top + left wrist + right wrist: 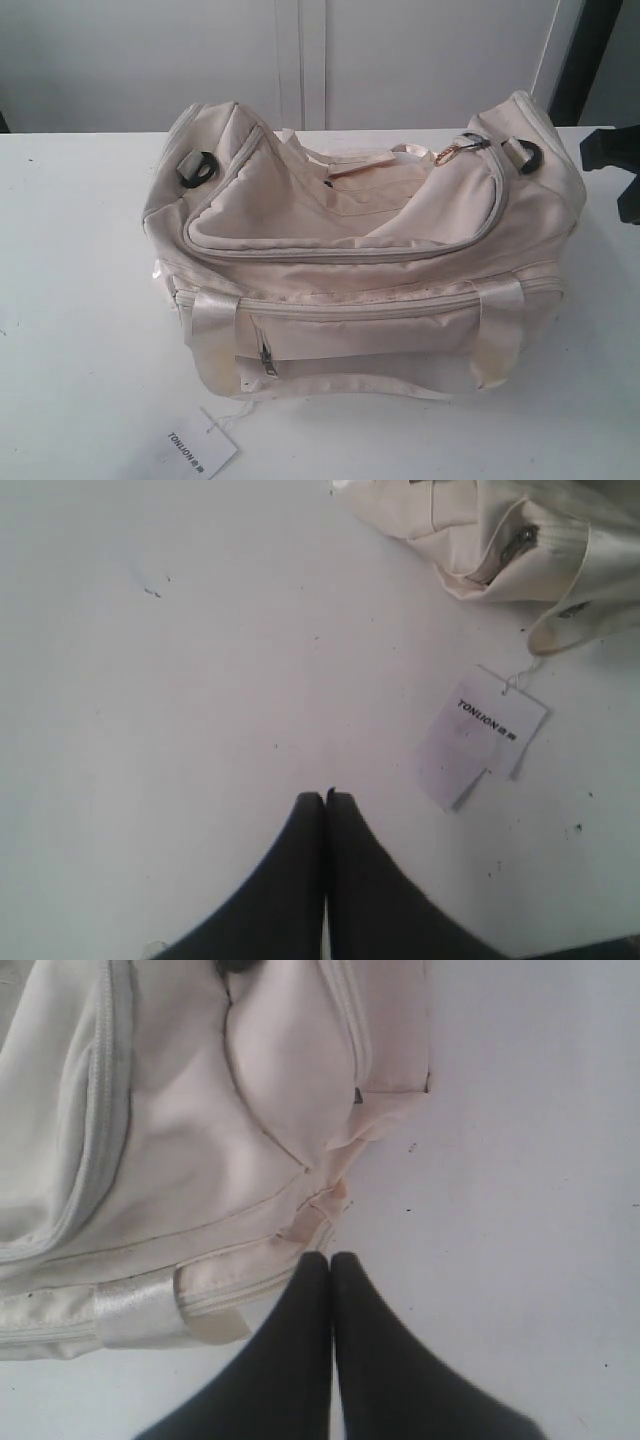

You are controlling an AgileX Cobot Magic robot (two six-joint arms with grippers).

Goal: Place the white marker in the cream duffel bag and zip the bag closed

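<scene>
Left claw (326, 798) and right claw (330, 1258) are sitting pinched shut, empty; soft cream fabric duffel bag (350, 225) is looking zipped, white marker unseen, so probably just backing off next.

We see the cream duffel bag (360, 260) sitting in the middle of the white counter (70, 330), its curved top flap lying down. 2 satin straps (213, 335) cross its front, a black ring (197, 168) shows at each end, and a white paper tag (200, 452) lies near its front left corner.
</scene>
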